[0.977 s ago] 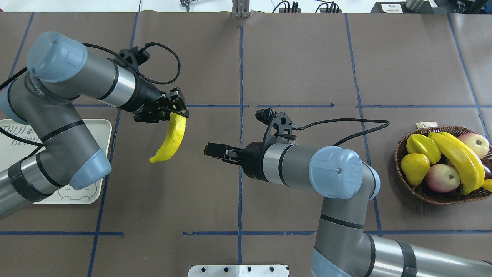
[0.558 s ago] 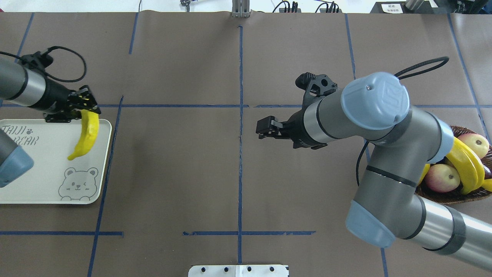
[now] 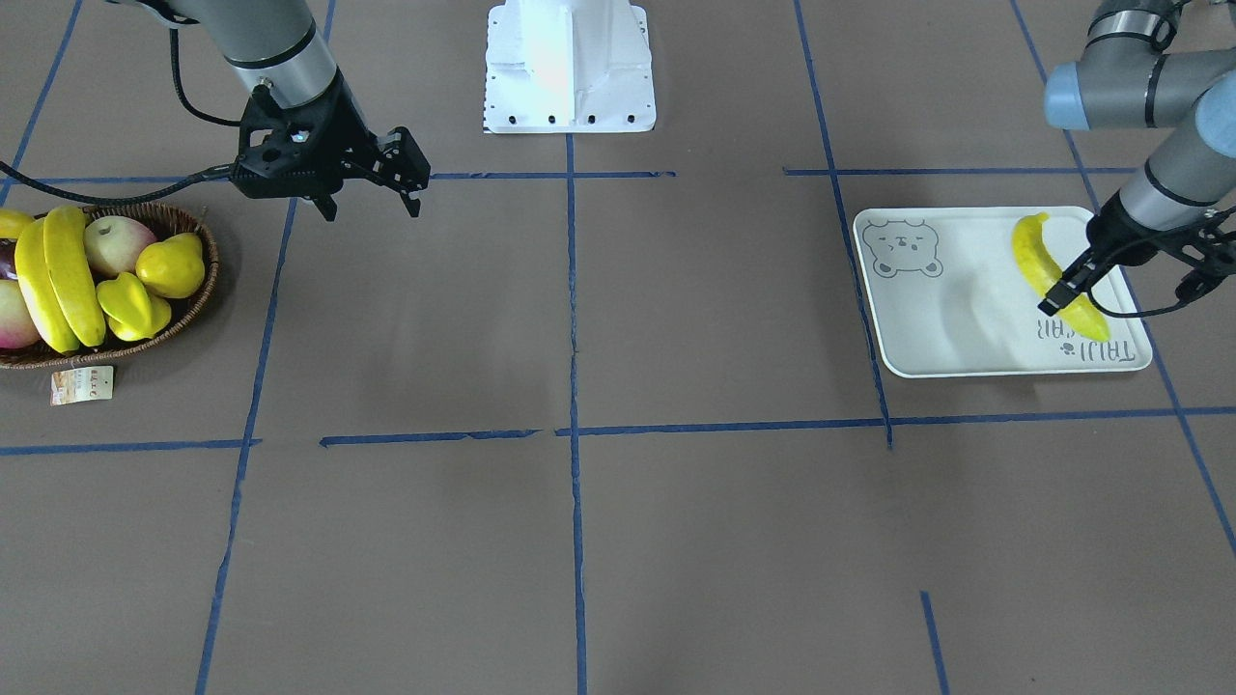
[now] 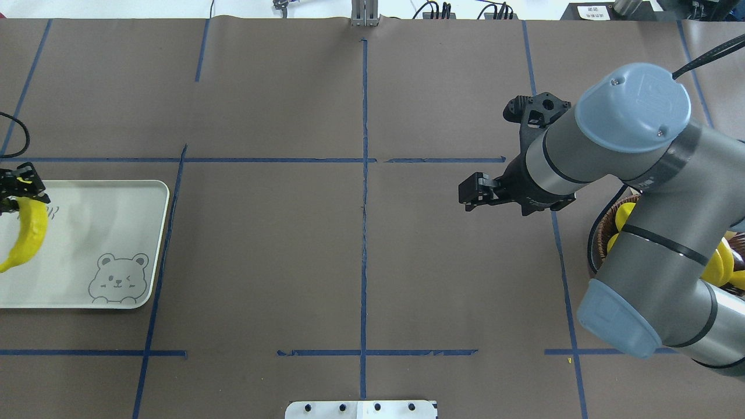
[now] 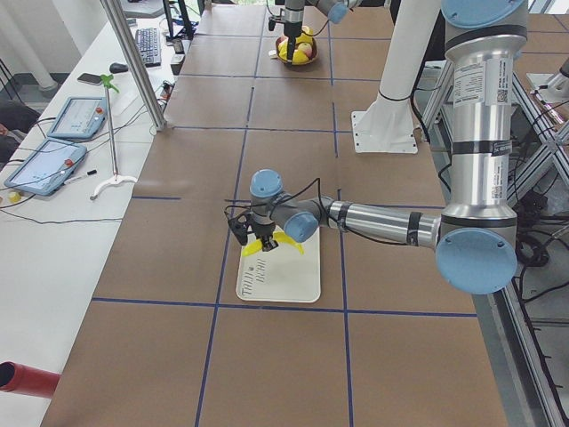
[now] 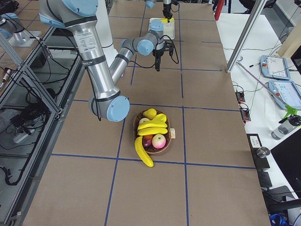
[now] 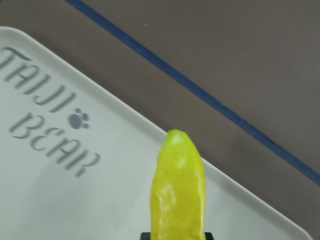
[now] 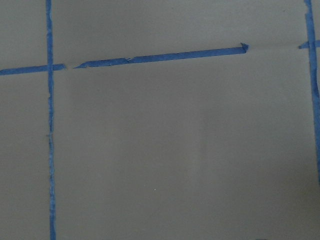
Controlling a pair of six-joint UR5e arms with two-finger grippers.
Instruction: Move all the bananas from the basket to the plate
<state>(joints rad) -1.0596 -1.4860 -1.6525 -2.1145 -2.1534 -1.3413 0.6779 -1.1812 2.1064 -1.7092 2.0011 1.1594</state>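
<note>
My left gripper (image 4: pixel 20 187) is shut on the middle of a yellow banana (image 4: pixel 26 240) and holds it over the far left part of the pale plate (image 4: pixel 99 233). The front-facing view shows this banana (image 3: pixel 1038 256) above the plate (image 3: pixel 966 333), near the "TAIJI BEAR" lettering, casting a shadow. In the left wrist view the banana (image 7: pixel 177 190) hangs over the plate (image 7: pixel 50 190). My right gripper (image 4: pixel 467 196) is open and empty, over bare table left of the wicker basket (image 3: pixel 198 290). Three more bananas (image 3: pixel 58 280) lie in the basket, one overhanging its rim (image 6: pixel 143 153).
The basket also holds a yellow pear (image 3: pixel 172 265), a starfruit (image 3: pixel 130 304) and apples (image 3: pixel 116 243). Its paper tag (image 3: pixel 82 384) lies on the table. My right arm hides most of the basket (image 4: pixel 599 233) from overhead. The white robot base (image 3: pixel 570 68) stands at the table's edge.
My left arm has carried the banana from the table's middle leftwards to over the plate. My right arm has drawn back to the right, toward the basket, empty.
</note>
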